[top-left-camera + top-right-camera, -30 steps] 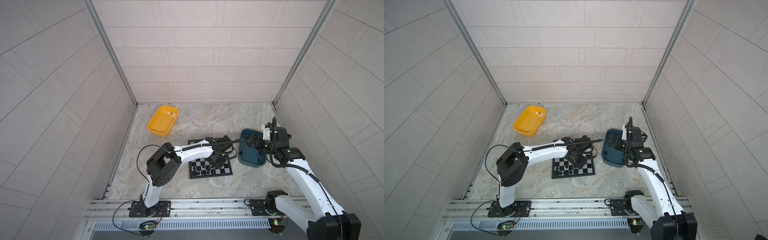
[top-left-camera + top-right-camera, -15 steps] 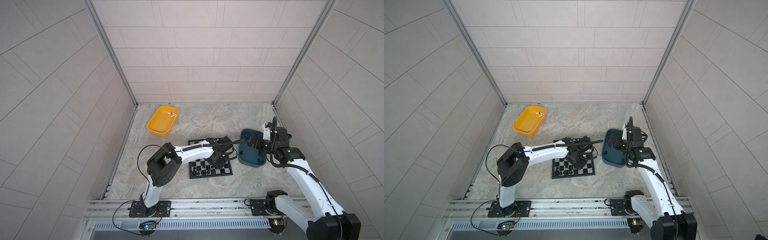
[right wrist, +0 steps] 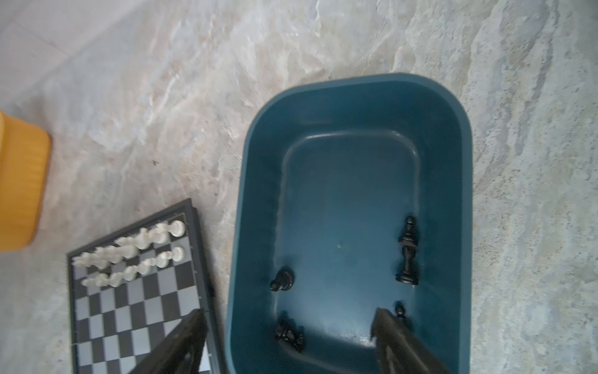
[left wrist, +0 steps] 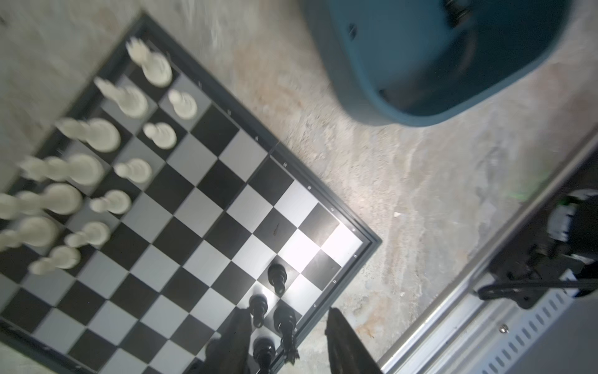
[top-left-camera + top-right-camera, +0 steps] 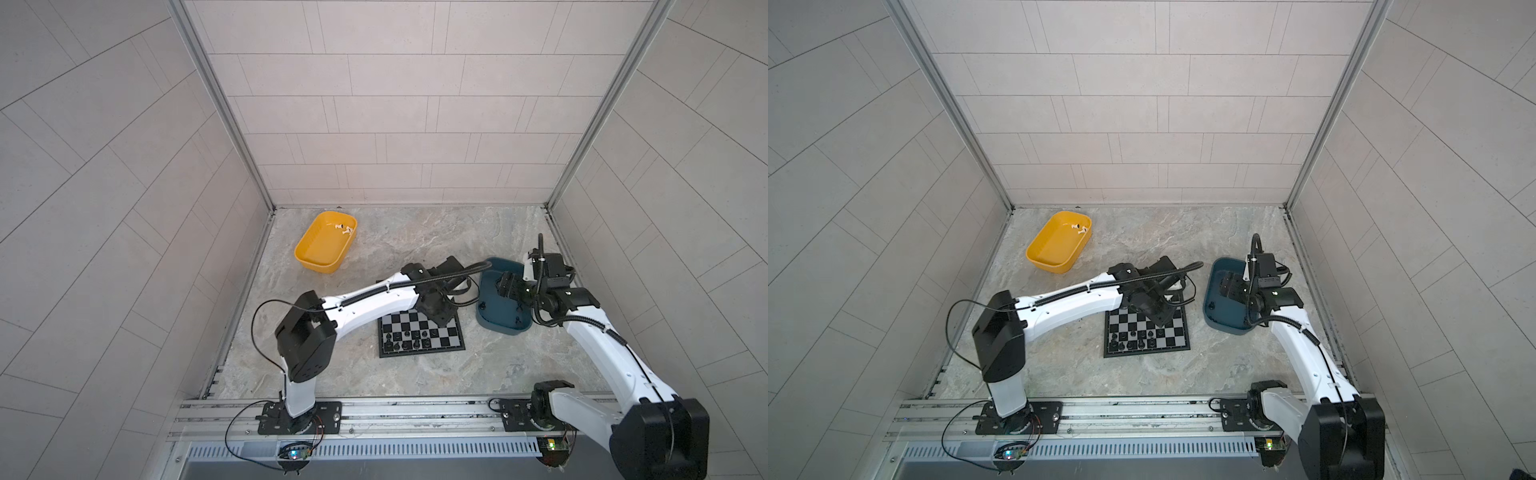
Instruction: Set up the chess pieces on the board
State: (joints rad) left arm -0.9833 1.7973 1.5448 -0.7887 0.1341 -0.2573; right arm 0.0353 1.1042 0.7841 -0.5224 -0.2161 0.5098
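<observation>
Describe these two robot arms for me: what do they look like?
The left arm and right arm are white tube-like links joined by blocky black joints. A ribbed black cable runs along each. The left pincer and right pincer each have two dark, tapered fingers.

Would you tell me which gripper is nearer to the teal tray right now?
Right. The right gripper hangs over the teal tray, above its inside; the left gripper is over the board, beside the tray.
</observation>
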